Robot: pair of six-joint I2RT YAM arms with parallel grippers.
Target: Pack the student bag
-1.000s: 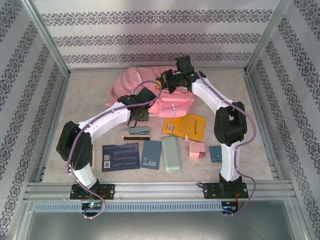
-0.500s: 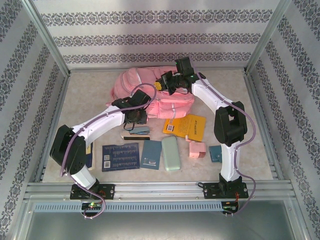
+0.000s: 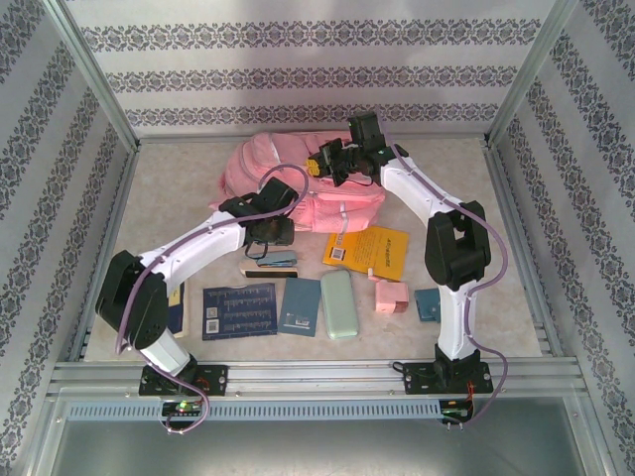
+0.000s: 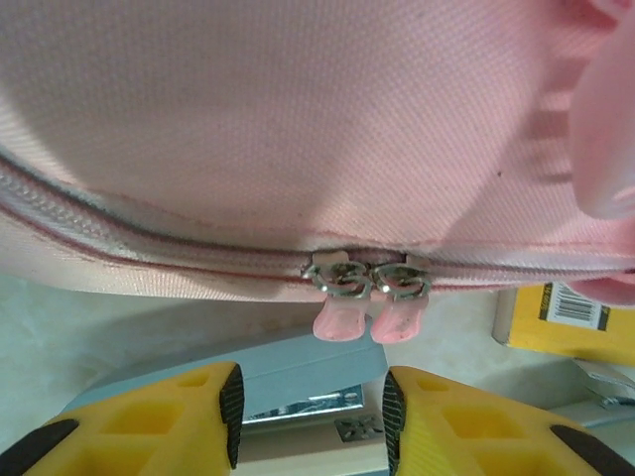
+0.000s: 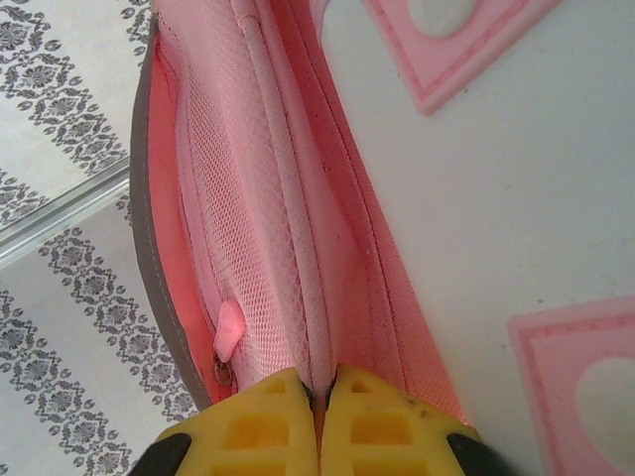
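Along the near side of the counter point(image 3: 169, 188) lies a row of flat items point(image 3: 238, 309); beyond, the left end effector point(image 4: 310, 407) stands apart, empty, just short of two zipper pulls point(image 4: 369, 297) on the student bag point(image 3: 248, 169) at the far middle; farthest, the right end effector point(image 5: 319, 392) is clamped on the bag's pink seam.

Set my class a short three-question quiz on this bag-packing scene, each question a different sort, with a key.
1. True or false: the left gripper is clamped on the zipper pulls.
2. What does the right gripper pinch? A yellow booklet; B a fabric edge of the student bag; C green case.
3. Fill in: ___ pink zipper pulls hang side by side.
Key: 1 false, its jaws stand apart, short of them; 2 B; 3 two.
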